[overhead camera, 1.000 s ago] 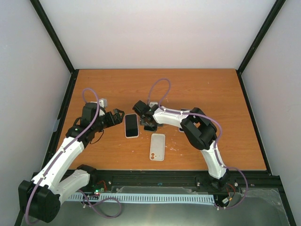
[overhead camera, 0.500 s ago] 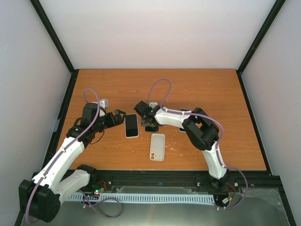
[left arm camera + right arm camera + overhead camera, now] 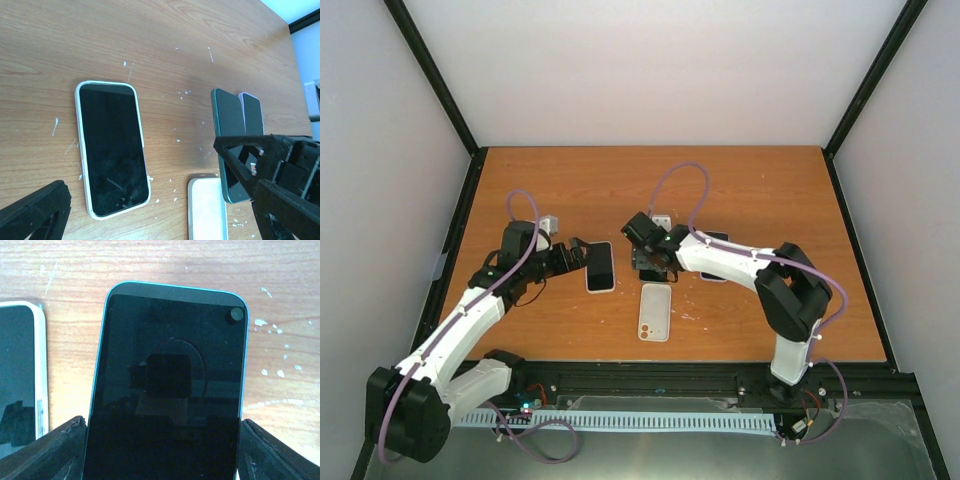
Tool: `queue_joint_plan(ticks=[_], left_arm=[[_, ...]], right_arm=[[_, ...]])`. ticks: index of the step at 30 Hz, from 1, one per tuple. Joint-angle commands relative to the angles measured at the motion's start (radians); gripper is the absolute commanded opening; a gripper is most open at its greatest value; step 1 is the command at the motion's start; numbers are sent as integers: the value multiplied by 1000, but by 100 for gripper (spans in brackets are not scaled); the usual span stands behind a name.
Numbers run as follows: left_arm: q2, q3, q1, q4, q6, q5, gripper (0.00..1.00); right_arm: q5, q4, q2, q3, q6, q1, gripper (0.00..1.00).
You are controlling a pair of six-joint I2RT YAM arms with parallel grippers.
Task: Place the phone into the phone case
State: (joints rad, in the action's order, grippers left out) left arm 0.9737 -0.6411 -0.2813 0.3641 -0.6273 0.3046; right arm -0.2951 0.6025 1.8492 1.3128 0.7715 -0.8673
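Observation:
A teal-edged phone (image 3: 167, 380) with a dark screen is held up off the table between my right gripper's fingers (image 3: 55, 452). My right gripper (image 3: 652, 264) is shut on its sides; the phone also shows in the left wrist view (image 3: 229, 135). An empty white phone case (image 3: 655, 312) lies just in front of that gripper, and its top end shows in the left wrist view (image 3: 207, 207). My left gripper (image 3: 577, 253) is open and empty, just left of a black-screened phone in a white case (image 3: 600, 266), which also shows in the left wrist view (image 3: 112, 150).
A lavender phone (image 3: 252, 117) lies beside the teal one, partly under the right arm (image 3: 715, 245). White specks dot the wood. Black frame rails run along the table's left and right edges (image 3: 460, 230).
My right arm has swung its elbow to the right and its gripper has shifted right and slightly nearer. My left gripper has moved right, closer to the white-cased phone.

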Motion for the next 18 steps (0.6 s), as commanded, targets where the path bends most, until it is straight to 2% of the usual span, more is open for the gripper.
queue_joint_plan(ticks=[1, 7, 18], left_arm=[[12, 11, 7, -49, 1, 48, 100], [17, 34, 7, -61, -5, 62, 99], [-9, 57, 7, -70, -13, 88, 99]], right_arm=[[9, 35, -73, -50, 43, -33, 64], [42, 11, -123, -144, 126, -126, 64], [-45, 62, -138, -220, 264, -270, 64]])
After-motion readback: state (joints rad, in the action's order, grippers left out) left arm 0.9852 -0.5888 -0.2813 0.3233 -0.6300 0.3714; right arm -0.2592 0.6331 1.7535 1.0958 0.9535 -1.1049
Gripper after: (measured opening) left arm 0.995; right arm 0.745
